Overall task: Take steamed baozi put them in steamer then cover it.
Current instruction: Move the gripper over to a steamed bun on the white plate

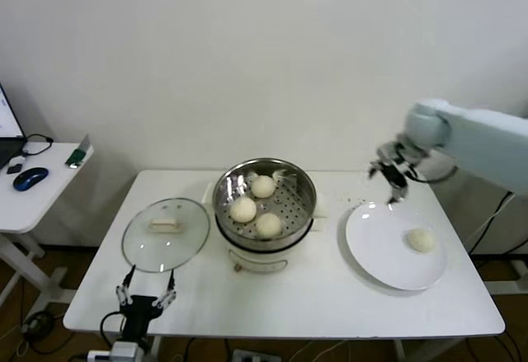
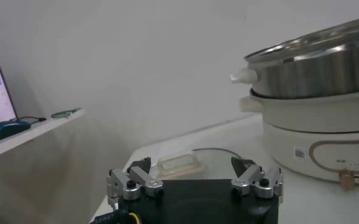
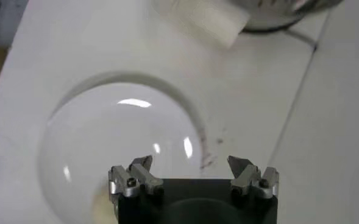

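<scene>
While three steamed baozi [image 1: 256, 206] sit in the steamer [image 1: 264, 213], we log one left on the plate [image 1: 375, 246], cover [image 1: 165, 234] unplaced; right gripper [image 1: 388, 182] and left gripper [image 1: 145, 298] jaws spread, empty.

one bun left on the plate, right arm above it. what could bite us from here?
The last bun sits near the plate edge; a grasp by the open right gripper could roll it off. Three buns already fill much of the steamer, so the drop spot is tight. The lid rests on the table by the left gripper.
</scene>
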